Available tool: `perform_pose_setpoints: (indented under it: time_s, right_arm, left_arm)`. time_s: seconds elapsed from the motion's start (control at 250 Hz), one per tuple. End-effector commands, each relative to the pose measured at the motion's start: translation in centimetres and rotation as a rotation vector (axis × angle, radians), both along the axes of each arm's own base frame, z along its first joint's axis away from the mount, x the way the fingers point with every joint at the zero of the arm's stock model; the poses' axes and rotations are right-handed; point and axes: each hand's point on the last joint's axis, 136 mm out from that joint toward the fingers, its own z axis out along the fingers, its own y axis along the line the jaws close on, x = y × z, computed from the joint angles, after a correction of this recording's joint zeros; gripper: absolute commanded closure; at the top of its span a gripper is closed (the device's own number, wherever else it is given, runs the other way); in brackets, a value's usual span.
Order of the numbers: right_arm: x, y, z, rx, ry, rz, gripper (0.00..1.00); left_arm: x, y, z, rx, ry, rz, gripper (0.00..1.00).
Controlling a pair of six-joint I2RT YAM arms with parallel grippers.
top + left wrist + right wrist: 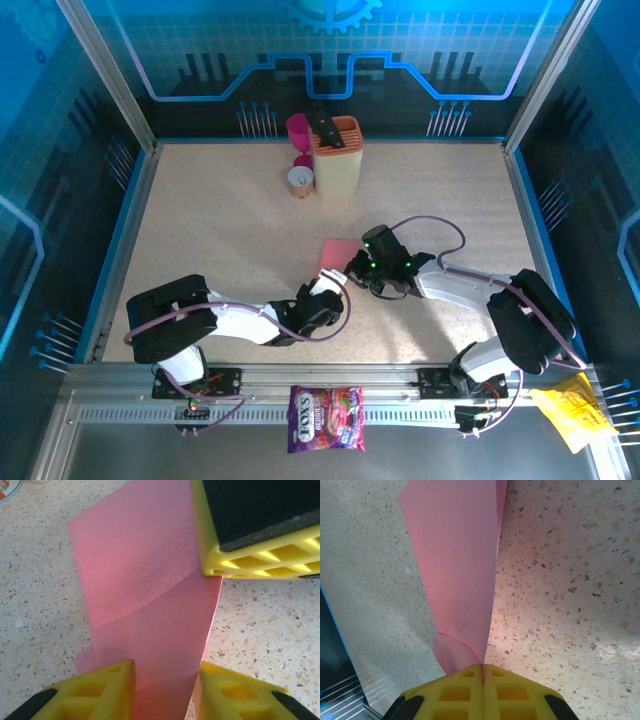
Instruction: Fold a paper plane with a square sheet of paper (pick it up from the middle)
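Paper (pixel 460 555) is pinched in our right gripper (pixel 483 672), jaws pressed together on its folded end. Our left gripper (pixel 165 672) has jaws spread, pink strip running between them. We see it near the middle of the table (pixel 200 220).

Speckled beige surface (pixel 220 230). At upper centre stand a cream holder (pixel 337 168) with an orange top, and a magenta cup (pixel 297 127) and small round tub (pixel 300 180) just left of it. Whether the pink sheet of paper (pixel 337 252) mid-frame rests there is unclear.
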Motion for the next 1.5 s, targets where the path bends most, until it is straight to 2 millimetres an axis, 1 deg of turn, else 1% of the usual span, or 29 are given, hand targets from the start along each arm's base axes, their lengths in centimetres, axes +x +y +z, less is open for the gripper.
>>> perform_pose_setpoints:
  time_s: [0.0, 0.08, 0.18, 0.224, 0.284, 0.316, 0.383, 0.471, 0.511, 0.667, 0.763, 0.871, 0.987, 1.051, 1.166, 1.226, 1.254, 1.266, 1.306, 1.362, 1.498]
  right_arm:
    - [-2.1, 0.0, -1.3, -0.033, 0.053, 0.042, 1.0]
    - [-2.1, 0.1, -1.3, -0.03, 0.052, 0.044, 1.0]
    - [-2.1, 0.4, -1.1, -0.021, 0.046, 0.058, 1.0]
    - [-2.1, 0.4, -0.9, -0.022, 0.042, 0.067, 0.92]
    - [-1.9, 0.4, -0.4, -0.022, 0.028, 0.075, 0.75]
    - [-1.7, 0.1, -0.2, -0.024, 0.021, 0.075, 0.68]
    - [-1.5, -0.7, 0.4, -0.04, 0.006, 0.067, 0.6]
    - [-1.1, -2.3, 1.3, -0.067, -0.014, 0.04, 0.58]
    - [-0.8, -3.1, 1.9, -0.076, -0.029, 0.025, 0.57]
    - [0.0, -6.3, 3.1, -0.128, -0.064, -0.015, 0.57]
    - [0.6, -7.8, 3.7, -0.15, -0.082, -0.026, 0.57]
    - [1.2, -8.5, 4.5, -0.175, -0.113, -0.006, 0.57]
    - [1.7, -8.1, 5.2, -0.187, -0.143, 0.044, 0.57]
    - [1.9, -7.6, 5.2, -0.19, -0.149, 0.081, 0.58]
    - [2.5, -6.3, 5.2, -0.17, -0.173, 0.162, 0.59]
    - [2.9, -5.4, 5.1, -0.152, -0.188, 0.217, 0.59]
    - [2.8, -5.1, 4.5, -0.152, -0.175, 0.241, 0.6]
    - [3.4, -4.7, 5.2, -0.144, -0.196, 0.251, 0.61]
    - [3.8, -3.8, 5.4, -0.127, -0.208, 0.292, 0.61]
    - [4.3, -2.9, 5.1, -0.118, -0.201, 0.34, 0.63]
    - [5.2, 0.1, 4.3, -0.06, -0.188, 0.467, 0.69]
  left_arm:
    - [1.2, -0.4, 1.5, -0.097, -0.044, 0.052, 0.63]
    - [1.2, -0.6, 1.3, -0.097, -0.039, 0.043, 0.66]
    - [1.0, -1.0, 1.1, -0.112, -0.028, 0.029, 0.79]
    - [1.0, -0.9, 0.9, -0.128, -0.015, 0.029, 0.84]
    - [0.8, -0.8, 0.6, -0.149, 0.01, 0.027, 0.87]
    - [0.7, -0.6, 0.6, -0.157, 0.018, 0.026, 0.9]
    - [0.5, -0.5, 0.5, -0.175, 0.036, 0.02, 0.95]
    - [0.3, -0.3, 0.3, -0.201, 0.066, 0.017, 0.99]
    - [0.1, -0.2, 0.1, -0.222, 0.088, 0.015, 0.99]
    - [-0.3, -0.1, -0.6, -0.294, 0.178, -0.005, 1.0]
    - [-0.5, -0.2, -0.9, -0.337, 0.231, -0.02, 1.0]
    - [-0.8, -0.4, -1.3, -0.371, 0.289, -0.045, 1.0]
    - [-1.4, -0.6, -1.8, -0.379, 0.34, -0.074, 1.0]
    - [-1.7, -0.6, -2.0, -0.385, 0.358, -0.081, 1.0]
    - [-2.0, -0.4, -2.2, -0.413, 0.385, -0.085, 1.0]
    - [-2.0, -0.4, -2.1, -0.426, 0.392, -0.09, 1.0]
    - [-2.1, -0.3, -2.1, -0.43, 0.396, -0.092, 1.0]
    - [-2.1, -0.3, -2.1, -0.431, 0.397, -0.091, 1.0]
    - [-2.2, -0.2, -2.1, -0.437, 0.401, -0.095, 1.0]
    - [-2.3, -0.2, -2.1, -0.442, 0.408, -0.103, 1.0]
    - [-2.4, -0.1, -2.2, -0.447, 0.424, -0.113, 1.0]
